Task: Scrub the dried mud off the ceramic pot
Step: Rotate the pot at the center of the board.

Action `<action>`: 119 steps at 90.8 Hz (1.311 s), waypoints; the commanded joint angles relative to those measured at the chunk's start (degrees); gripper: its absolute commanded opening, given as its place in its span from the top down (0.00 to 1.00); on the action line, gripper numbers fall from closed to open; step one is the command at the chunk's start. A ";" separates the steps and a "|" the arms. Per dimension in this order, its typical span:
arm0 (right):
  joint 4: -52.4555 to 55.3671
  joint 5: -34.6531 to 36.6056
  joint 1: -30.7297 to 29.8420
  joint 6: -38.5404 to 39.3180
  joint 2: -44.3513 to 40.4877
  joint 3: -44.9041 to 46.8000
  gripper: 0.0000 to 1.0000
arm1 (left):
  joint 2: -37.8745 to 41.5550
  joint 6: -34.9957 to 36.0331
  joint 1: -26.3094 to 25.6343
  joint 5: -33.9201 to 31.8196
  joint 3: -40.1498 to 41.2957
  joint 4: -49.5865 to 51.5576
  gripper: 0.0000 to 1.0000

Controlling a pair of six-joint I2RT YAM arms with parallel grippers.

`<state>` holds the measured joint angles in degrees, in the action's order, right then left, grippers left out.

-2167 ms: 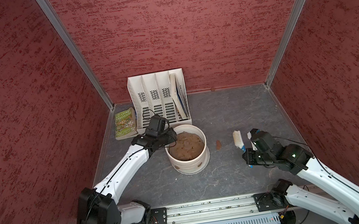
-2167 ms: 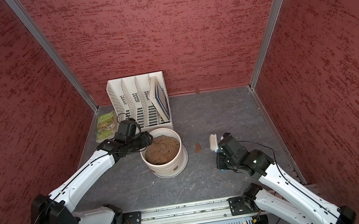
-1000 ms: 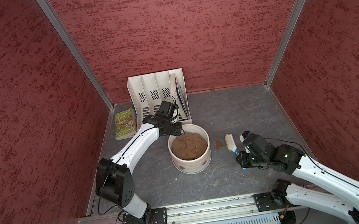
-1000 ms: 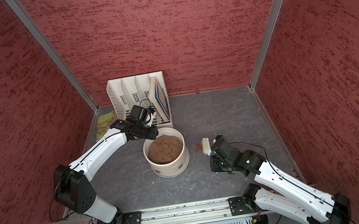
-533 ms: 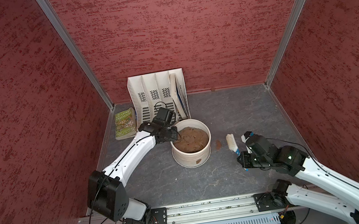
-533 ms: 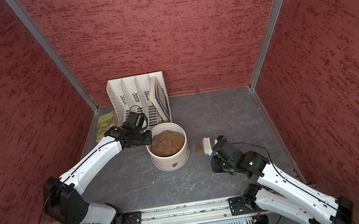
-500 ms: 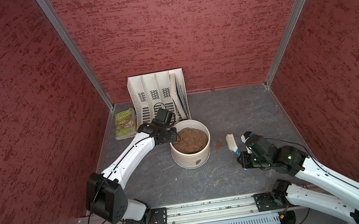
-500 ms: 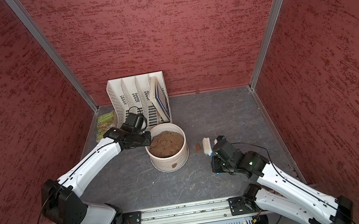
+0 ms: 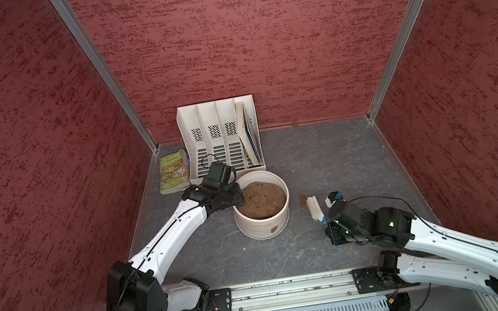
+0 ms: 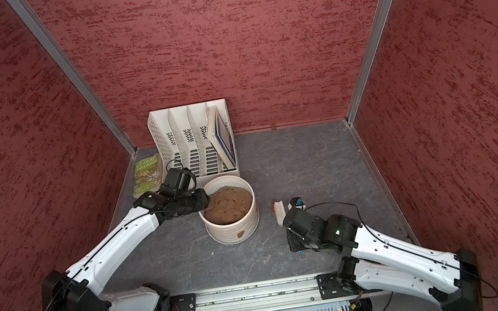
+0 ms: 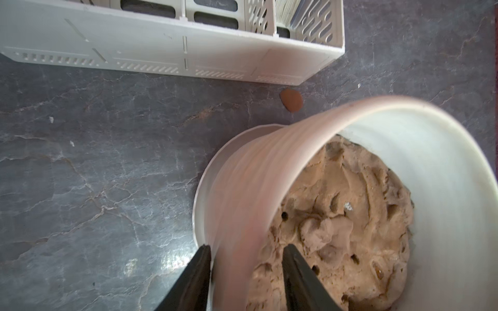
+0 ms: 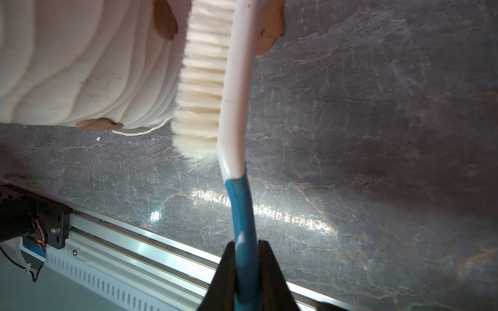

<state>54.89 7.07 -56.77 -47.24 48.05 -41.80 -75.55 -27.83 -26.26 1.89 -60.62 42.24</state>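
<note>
my left jaws stand spread, one jaw outside the rim of the ceramic pot [image 9: 263, 226] and one inside; my right jaws pinch the brush [image 9: 314, 208] by its blue handle. in both top views the cream pot sits mid-table [image 9: 325, 158], with one patch of dried mud [image 9: 274, 229] low on its near wall. left wrist: ridged wall, lumpy soil [image 11: 350, 215] within. right wrist: bristles face the wall and two brown patches.

Rough red walls [image 9: 239, 30] with metal corner strips [image 9: 101, 71] enclose a dark grey veined floor [image 9: 307, 154]; a metal rail [image 9: 277, 287] crosses the frame's bottom.
</note>
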 commanded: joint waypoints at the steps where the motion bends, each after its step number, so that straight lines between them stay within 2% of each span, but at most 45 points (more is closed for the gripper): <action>1: -0.12 2.48 -0.99 -1.11 -0.83 0.05 1.00 | -1.65 -0.09 0.77 1.91 -2.37 -3.66 0.55; 16: -2.05 2.33 -2.14 -0.56 2.36 -1.64 1.00 | -2.77 1.19 0.73 2.44 -3.40 -3.50 0.58; 33: -3.97 2.02 -2.37 0.62 5.87 -3.58 1.00 | -2.53 3.11 0.60 2.41 -2.97 -3.04 0.75; 46: -4.72 1.43 -2.38 0.68 6.35 -3.26 1.00 | -2.62 3.80 0.38 1.19 -3.02 -1.96 0.81; 64: -4.65 0.95 -2.63 1.17 6.37 -3.01 1.00 | -2.39 6.22 -0.31 1.99 -3.60 -1.47 1.00; 83: -4.99 -1.42 -3.85 2.98 7.65 -3.10 1.00 | -2.87 9.78 -2.45 5.04 -4.72 -1.01 1.00; 119: -10.76 -2.99 -6.16 3.43 11.15 -3.52 1.00 | -4.84 10.58 -5.17 7.22 -5.43 -1.70 1.00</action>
<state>47.97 4.71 -62.22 -44.82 58.19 -43.35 -79.92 -16.84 -28.80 -1.58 -64.29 43.64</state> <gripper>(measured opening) 0.154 0.176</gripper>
